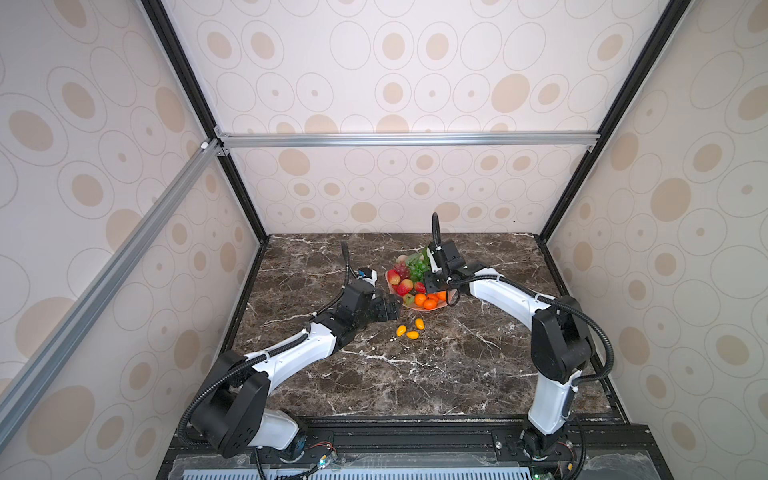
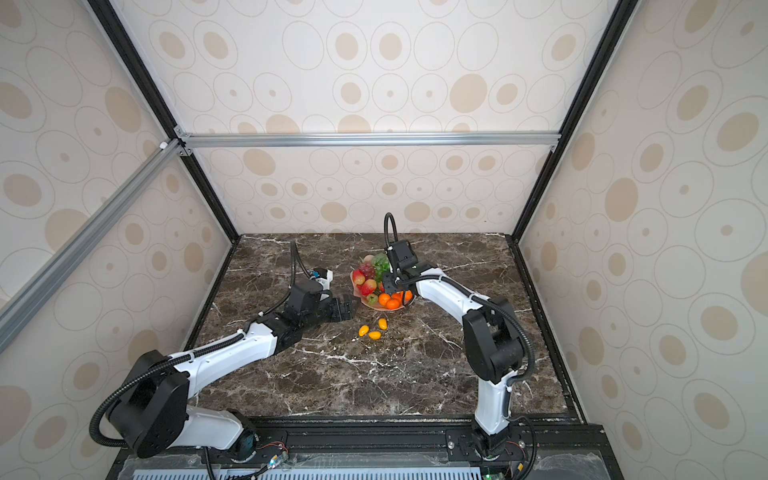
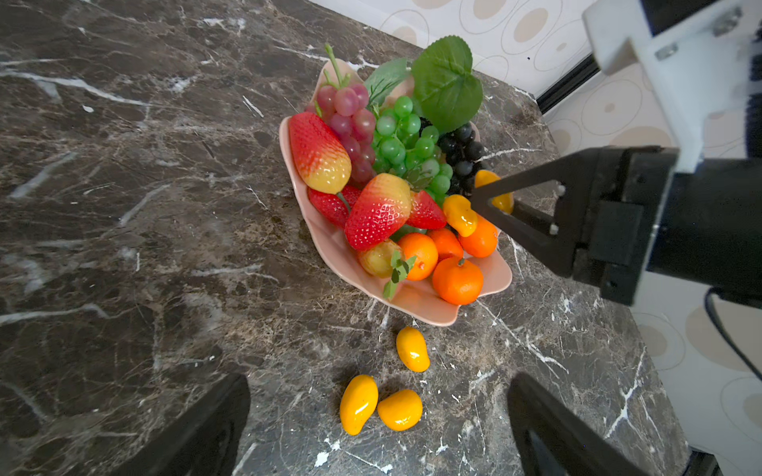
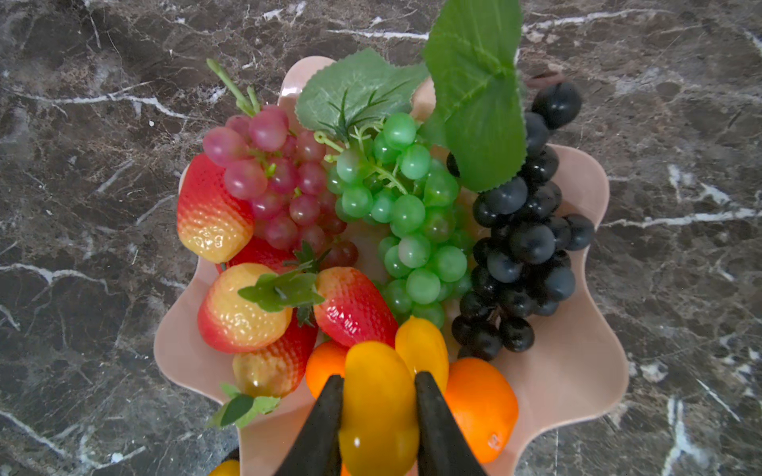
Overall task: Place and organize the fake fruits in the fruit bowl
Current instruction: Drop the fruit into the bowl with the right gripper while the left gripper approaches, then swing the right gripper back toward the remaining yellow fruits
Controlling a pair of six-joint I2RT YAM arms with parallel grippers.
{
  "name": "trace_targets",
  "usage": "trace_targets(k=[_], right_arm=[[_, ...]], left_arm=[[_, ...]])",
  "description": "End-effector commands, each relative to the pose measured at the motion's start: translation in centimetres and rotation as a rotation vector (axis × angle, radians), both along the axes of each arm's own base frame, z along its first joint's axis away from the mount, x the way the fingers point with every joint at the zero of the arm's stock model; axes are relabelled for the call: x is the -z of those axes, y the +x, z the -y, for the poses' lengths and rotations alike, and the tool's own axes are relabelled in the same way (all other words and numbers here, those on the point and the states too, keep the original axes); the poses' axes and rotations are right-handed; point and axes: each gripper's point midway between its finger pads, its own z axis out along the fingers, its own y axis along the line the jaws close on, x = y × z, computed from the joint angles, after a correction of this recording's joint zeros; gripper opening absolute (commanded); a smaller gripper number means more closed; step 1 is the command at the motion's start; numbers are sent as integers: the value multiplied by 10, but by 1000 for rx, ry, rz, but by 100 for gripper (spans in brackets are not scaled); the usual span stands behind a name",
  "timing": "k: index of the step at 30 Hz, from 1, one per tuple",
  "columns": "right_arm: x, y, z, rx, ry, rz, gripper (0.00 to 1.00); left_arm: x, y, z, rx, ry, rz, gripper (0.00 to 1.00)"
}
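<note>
right gripper [image 4: 379, 377] clenched on yellow oval [image 4: 376, 412] above fruit bowl [image 4: 569, 371] | left gripper [image 3: 379, 381] spread wide | three loose ovals [image 3: 358, 404] on table [image 3: 123, 206], lower centre

On the marble table [image 1: 457, 365] the pink bowl [image 1: 389, 279] is heaped with fruit: grapes [image 1: 402, 270] and green leaves [image 1: 415, 262] at the back, strawberries [image 1: 405, 286] in the middle, tangerines [image 1: 420, 299] in front. Three yellow ovals [image 1: 412, 335] lie loose on the table in front of the bowl. The left gripper [image 1: 395, 309] hovers beside the bowl. The right gripper [image 1: 437, 293] hangs over the fruit.
</note>
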Motion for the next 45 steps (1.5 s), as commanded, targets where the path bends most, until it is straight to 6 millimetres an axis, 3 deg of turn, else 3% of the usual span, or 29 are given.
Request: trace_targets(k=[1, 14, 22, 24, 27, 31, 35, 45], right_arm=[[10, 0, 0, -24, -31, -46, 29], [26, 0, 0, -25, -51, -79, 38], [13, 1, 2, -21, -48, -49, 49], [6, 1, 4, -16, -49, -31, 59], [-8, -2, 8, -10, -36, 8, 66], [-28, -14, 7, -21, 21, 58, 68], [-36, -35, 4, -30, 43, 85, 69], [-20, -97, -8, -83, 3, 43, 67]], left_arm=[[-29, 11, 2, -34, -29, 81, 98], [-26, 4, -3, -26, -5, 65, 98], [-23, 2, -4, -19, 4, 60, 98], [-24, 1, -4, -17, 9, 64, 98], [-28, 0, -6, -12, 20, 80, 98], [-39, -6, -13, -7, 27, 131, 98], [-48, -16, -23, -12, 22, 175, 98], [-27, -40, -46, -34, 43, 144, 98]])
